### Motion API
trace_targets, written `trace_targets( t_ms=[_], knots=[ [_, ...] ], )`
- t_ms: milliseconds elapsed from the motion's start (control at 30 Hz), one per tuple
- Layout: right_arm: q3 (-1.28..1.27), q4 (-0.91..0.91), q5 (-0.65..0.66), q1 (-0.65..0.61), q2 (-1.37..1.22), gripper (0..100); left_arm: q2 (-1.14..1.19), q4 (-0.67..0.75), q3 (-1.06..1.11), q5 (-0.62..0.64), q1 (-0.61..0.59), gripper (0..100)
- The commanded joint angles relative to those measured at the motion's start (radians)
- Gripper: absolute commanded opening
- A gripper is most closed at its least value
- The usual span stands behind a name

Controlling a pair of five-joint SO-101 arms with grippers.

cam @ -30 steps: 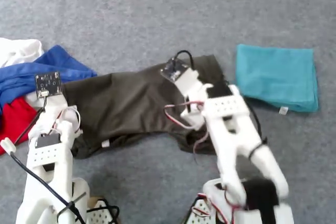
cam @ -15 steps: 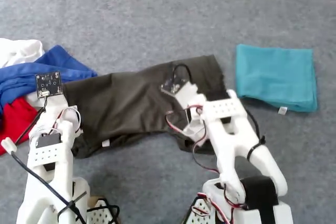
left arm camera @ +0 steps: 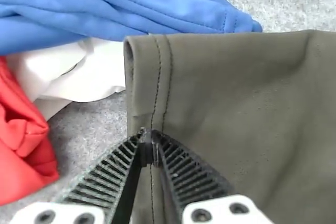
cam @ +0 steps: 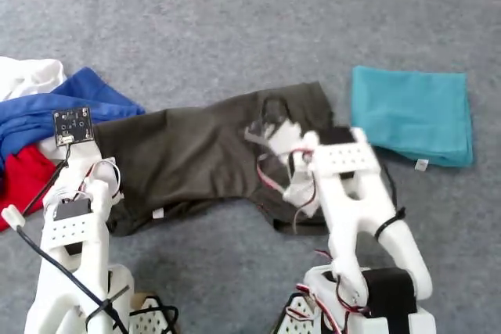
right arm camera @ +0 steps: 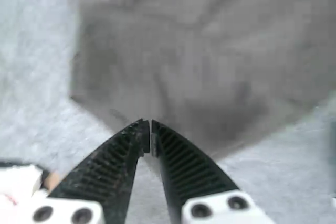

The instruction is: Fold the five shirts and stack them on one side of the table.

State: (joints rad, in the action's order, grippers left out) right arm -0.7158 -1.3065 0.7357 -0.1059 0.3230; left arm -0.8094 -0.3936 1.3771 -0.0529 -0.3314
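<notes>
1. Now we see the olive shirt (cam: 196, 154) spread on the desk (cam: 235, 29), beside the folded teal shirt (cam: 411, 115).
2. Our left tool (left arm camera: 151, 148) pinches its hem.
3. Our right tool (right arm camera: 148, 132) hangs closed over the shirt's other end.

We list one table (cam: 196, 29), its top covered in grey felt-like cloth, carrying five shirts. At its middle lies a dark olive shirt (cam: 188, 154), spread out and creased, and well apart on the right a teal shirt (cam: 411, 115), folded to a neat rectangle with a small label at its near edge. At the left edge we record a loose heap: a white shirt (cam: 27, 76) farthest back, a blue shirt (cam: 47, 111) bunched beside it and touching the olive one, and a red shirt (cam: 19, 177) nearest the front.
</notes>
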Motion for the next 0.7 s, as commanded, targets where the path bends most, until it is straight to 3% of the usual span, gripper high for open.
trace_targets(
  t_ms=[0,567,667],
  knots=[
    [0.094,0.037,-0.046,0.015,0.010,1.5,0.002,0.014,-0.004,0.005,-0.007,3],
    [-0.150,0.110,-0.017,0.020,-0.119,1.5,0.002,0.008,-0.025,0.011,-0.005,3],
    [-0.127,0.106,-0.002,0.025,-0.108,1.5,0.002,-0.081,-0.113,0.011,-0.013,3]
  ],
)
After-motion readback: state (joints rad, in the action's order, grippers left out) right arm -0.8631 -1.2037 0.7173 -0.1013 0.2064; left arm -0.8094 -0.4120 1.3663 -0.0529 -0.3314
